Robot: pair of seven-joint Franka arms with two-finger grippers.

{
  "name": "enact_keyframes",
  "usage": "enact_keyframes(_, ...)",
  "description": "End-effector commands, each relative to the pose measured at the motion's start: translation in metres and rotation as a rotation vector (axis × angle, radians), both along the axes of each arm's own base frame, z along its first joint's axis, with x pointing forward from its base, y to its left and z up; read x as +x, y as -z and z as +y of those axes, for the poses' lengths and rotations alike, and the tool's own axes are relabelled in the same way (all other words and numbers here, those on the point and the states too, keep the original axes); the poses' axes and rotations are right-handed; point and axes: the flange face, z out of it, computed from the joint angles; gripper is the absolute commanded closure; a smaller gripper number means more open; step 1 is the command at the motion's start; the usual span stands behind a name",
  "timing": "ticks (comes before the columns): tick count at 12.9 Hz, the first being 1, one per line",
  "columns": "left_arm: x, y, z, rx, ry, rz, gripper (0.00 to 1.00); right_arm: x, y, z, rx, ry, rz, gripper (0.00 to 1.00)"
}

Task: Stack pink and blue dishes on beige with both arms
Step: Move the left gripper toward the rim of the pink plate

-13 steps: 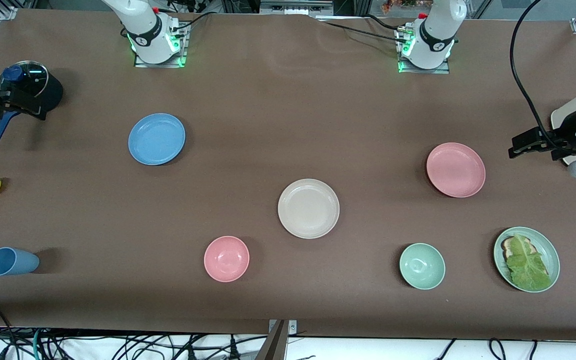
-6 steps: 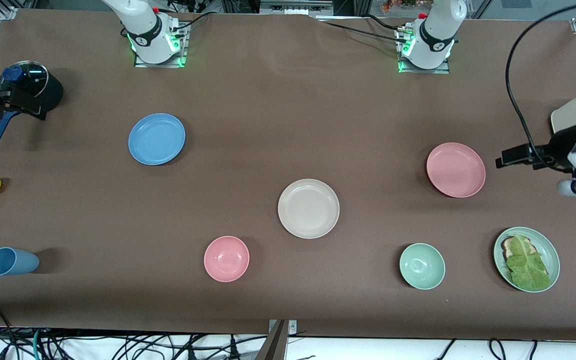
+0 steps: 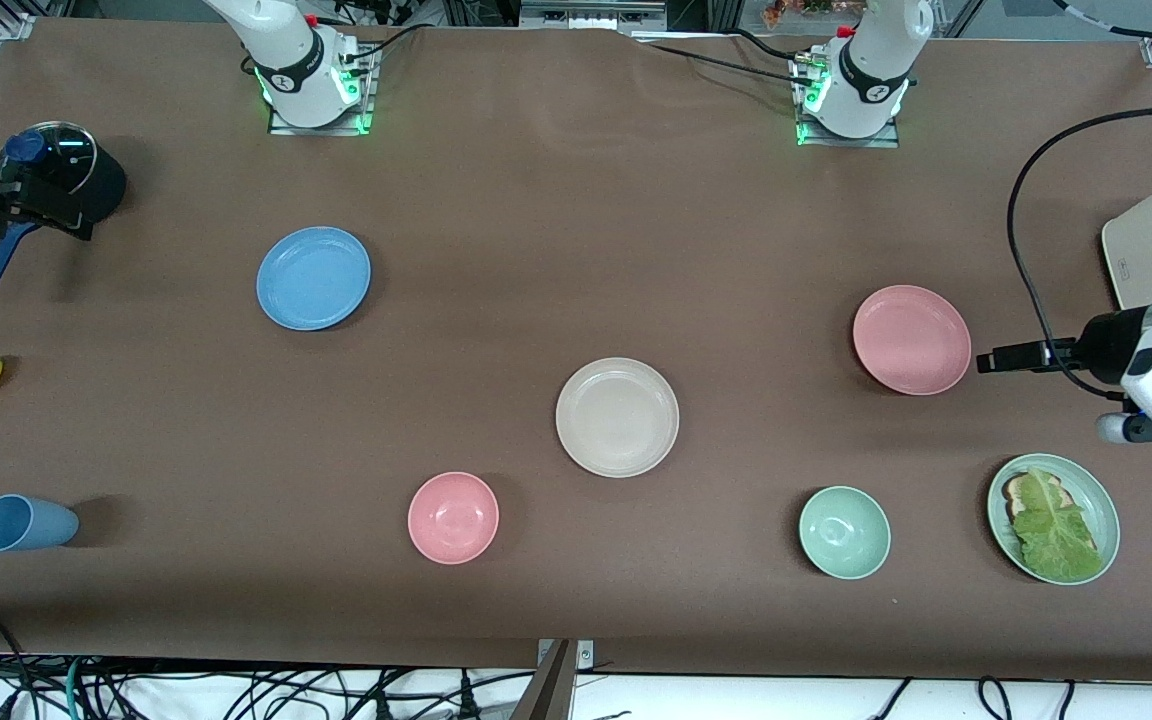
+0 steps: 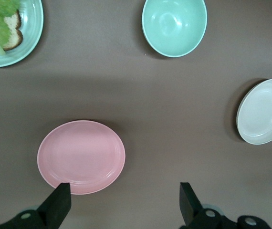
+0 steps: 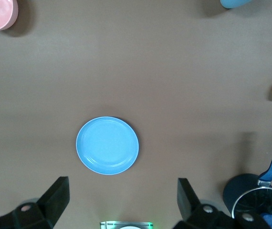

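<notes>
Since a second ago only the left gripper point(image 4: 121, 202) has swung in, now hanging open just beside the pink plate point(image 3: 912, 339). The right gripper point(image 5: 121, 200) waits open, high over the blue plate point(image 3: 314, 277). Between them the beige plate point(image 3: 617, 416) sits bare. Best to descend squarely onto the pink rim.

Even overhead light — soft shadows beside dishes, sharp focus throughout.

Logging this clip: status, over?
Both end effectors open, empty: left, right. Pink plate, blue plate, beige plate lie apart, unstacked. Nothing between them.
</notes>
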Motion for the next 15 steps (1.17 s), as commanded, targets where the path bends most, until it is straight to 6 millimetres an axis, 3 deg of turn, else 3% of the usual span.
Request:
enact_keyframes(1, 0.011, 0.019, 0.005, -0.016, 0.030, -0.003, 0.00, -0.003, -0.005, -0.001, -0.004, -0.012, -0.001, 0.00)
enact_keyframes(8, 0.008, 0.084, 0.071, -0.050, 0.184, -0.088, 0.00, -0.003, -0.004, -0.002, -0.001, -0.010, 0.002, 0.00)
enact_keyframes(11, -0.005, 0.114, 0.097, -0.061, 0.222, -0.111, 0.00, -0.003, -0.004, -0.002, 0.000, -0.010, 0.002, 0.00)
enact_keyframes(15, -0.023, 0.134, 0.118, -0.070, 0.215, -0.083, 0.00, -0.003, -0.004, -0.001, 0.001, -0.010, 0.002, 0.00)
